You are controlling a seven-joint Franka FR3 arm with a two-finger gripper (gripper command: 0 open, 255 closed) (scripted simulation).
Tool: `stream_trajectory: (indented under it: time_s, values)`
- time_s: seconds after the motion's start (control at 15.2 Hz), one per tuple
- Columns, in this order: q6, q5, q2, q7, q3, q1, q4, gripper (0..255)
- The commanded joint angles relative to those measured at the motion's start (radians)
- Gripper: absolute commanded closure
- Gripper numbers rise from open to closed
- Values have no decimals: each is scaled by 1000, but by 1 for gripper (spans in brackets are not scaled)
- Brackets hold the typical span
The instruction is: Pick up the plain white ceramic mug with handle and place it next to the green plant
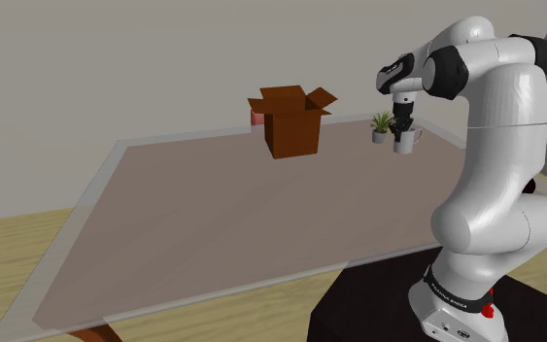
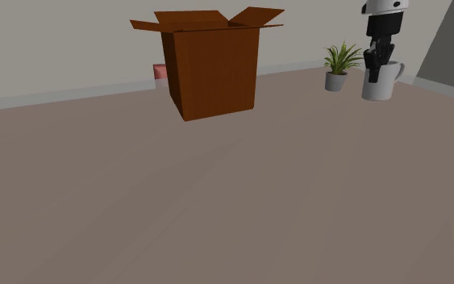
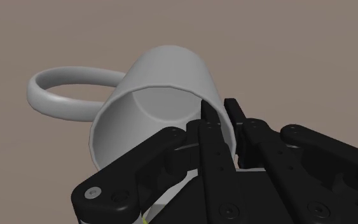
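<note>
black hand (image 3: pixel 217 116) tight on white mug (image 3: pixel 165 73) rim

The tabletop (image 1: pixel 222 233) is a wide, flat slab, matt grey-brown with a paler rim along its edges. An open brown cardboard box (image 1: pixel 293 131) stands upright on it toward the far side, flaps spread. Well apart from the box, near the far corner, a small green plant (image 1: pixel 382 126) sits in a pale pot. Just beside the plant is a white mug (image 1: pixel 406 142); whether its base touches the surface cannot be told. A small pink thing (image 1: pixel 257 117) shows behind the box, mostly hidden.
</note>
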Motion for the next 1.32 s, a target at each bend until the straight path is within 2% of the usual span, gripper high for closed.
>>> stream_trajectory:
  time_s: [0.0,0.07,0.13,0.46,0.73,1.25]
  values:
    - [0,0,0,0,0,0,0,255]
    - [0,0,0,0,0,0,0,255]
    - [0,0,0,0,0,0,0,0]
    - [0,0,0,0,0,0,0,0]
    - [-120,-5,-17,3,-2,3,104,0]
    - [-120,-5,-17,3,-2,3,104,0]
